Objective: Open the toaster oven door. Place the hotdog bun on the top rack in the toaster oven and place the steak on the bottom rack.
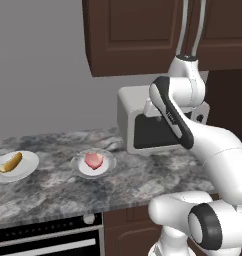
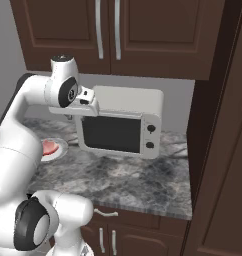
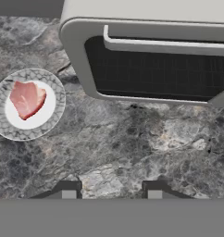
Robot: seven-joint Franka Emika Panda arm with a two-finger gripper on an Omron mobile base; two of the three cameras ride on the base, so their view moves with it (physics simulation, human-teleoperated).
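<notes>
Light grey boxy toaster oven (image 2: 120,122): stood on the grey marbled counter (image 1: 53,187) under brown wall cabinets (image 2: 113,35), its dark-glass door (image 3: 155,69) closed. Pink steak (image 3: 26,98) lay on a patterned plate (image 3: 3,115) left of it; golden hotdog bun (image 1: 10,162) on a white plate (image 1: 29,166) further left. Two-finger gripper (image 3: 111,187) hovered above the counter before the door, jaws partly apart, holding nothing.

The counter (image 1: 53,190) looked like polished grey stone, mottled and veined. The toaster oven (image 2: 124,102) had a smooth, matt light-grey casing like painted metal or plastic, and the toaster oven door (image 3: 151,69) held dark, faintly glossy glass. The cabinets (image 2: 143,35) appeared as dark brown wood with satin metal handles (image 2: 98,30). The steak (image 3: 27,98) looked moist and pink on a patterned plate (image 3: 5,127).
</notes>
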